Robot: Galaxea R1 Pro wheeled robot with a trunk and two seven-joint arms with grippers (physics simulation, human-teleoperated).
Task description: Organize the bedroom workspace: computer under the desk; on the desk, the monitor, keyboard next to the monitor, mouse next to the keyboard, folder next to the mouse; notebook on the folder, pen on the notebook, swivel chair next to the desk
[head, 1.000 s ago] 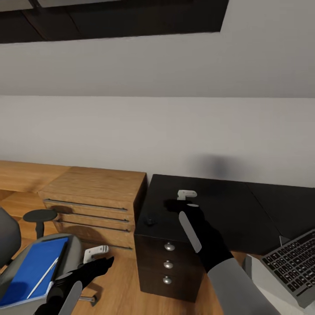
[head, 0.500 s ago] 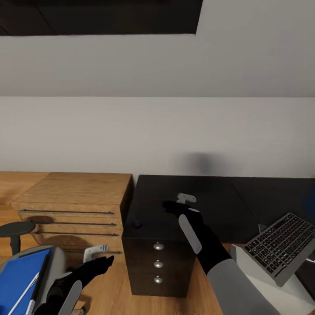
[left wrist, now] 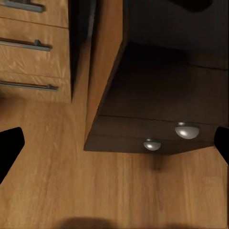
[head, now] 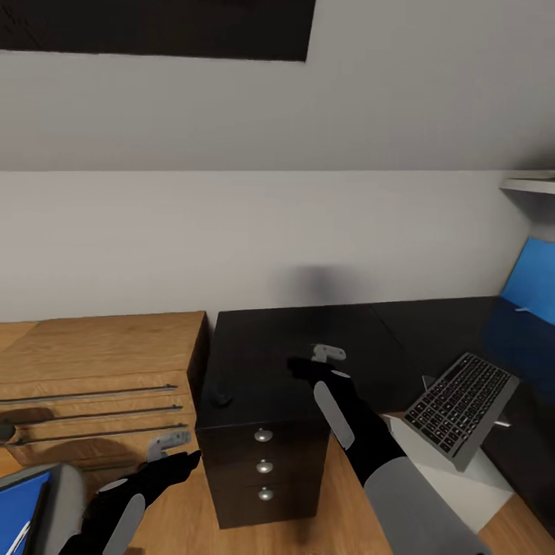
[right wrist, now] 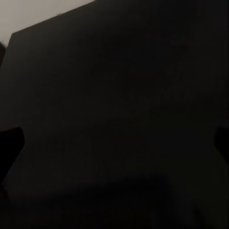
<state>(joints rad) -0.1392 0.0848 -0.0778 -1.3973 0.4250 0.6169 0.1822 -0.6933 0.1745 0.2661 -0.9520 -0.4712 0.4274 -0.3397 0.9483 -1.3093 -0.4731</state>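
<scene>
View's swung right since a sec ago: swivel chair (head: pixel 58 493) w/ folder (head: pixel 19 509) nearly offscreen, keyboard (head: pixel 461 401) closer to mid-frame, mouse (head: pixel 222 398) on desk (head: pixel 262 354); left gripper (head: pixel 173 447) & right gripper (head: pixel 320 356) both spread, empty.

Oak cabinet (head: pixel 100 370) stands against the grey wall (head: pixel 231 239), low, with long thin metal drawer handles (head: pixel 89 395) across its front; its wood-grain top is bare. Same cabinet front with handles shows in the left wrist view (left wrist: pixel 33 47). Wood floor (left wrist: pixel 95 191) runs beneath it. Dark skylight (head: pixel 154 27) set in the sloped ceiling above. Blue panel (head: pixel 532 289) leans at the far right wall, under a white shelf (head: pixel 530 185).
</scene>
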